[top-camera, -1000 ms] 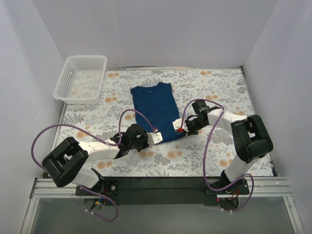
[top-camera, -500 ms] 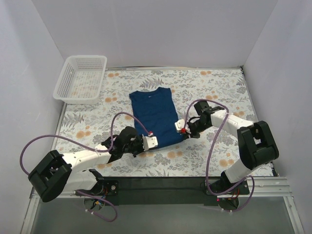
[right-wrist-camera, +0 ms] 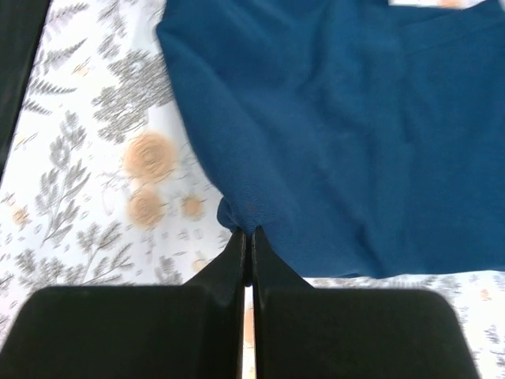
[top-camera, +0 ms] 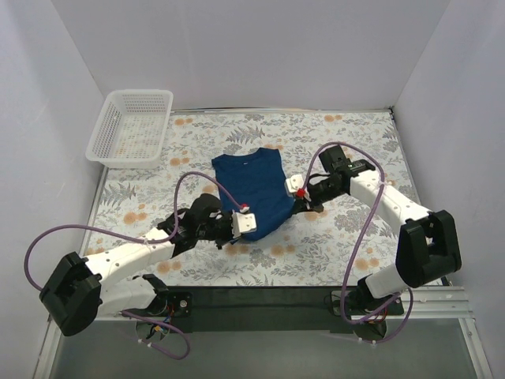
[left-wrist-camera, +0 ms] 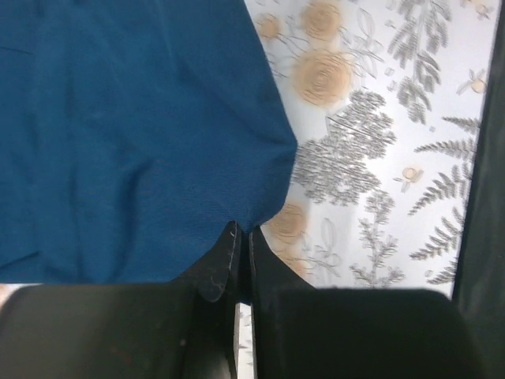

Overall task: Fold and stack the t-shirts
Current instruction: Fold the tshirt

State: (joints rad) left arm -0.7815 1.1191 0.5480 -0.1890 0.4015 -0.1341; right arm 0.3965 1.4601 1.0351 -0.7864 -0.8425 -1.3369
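Top external view puts the navy shirt (top-camera: 254, 185) in the middle of the floral desk (top-camera: 355, 142), collar toward the far side. Its sides look turned in, so it reads as a narrow oblong. The near hem appears lifted slightly off the desk. The left pincer (top-camera: 243, 223) is closed on the near-left corner and the right pincer (top-camera: 292, 189) is closed on the near-right corner. Each wrist view shows a small tuck of blue cloth nipped between the closed fingers, with the rest of the shirt spreading away beyond. The cloth looks light, soft and limp. It will likely sag between the two holds and crease wherever it goes slack, and so thin a pinch could slip. The hem corners seem the right places to hold. Keeping them level and apart should let the hem travel as a straight edge toward the collar. A white basket (top-camera: 130, 126) sits at the far-left corner, well apart from the shirt.
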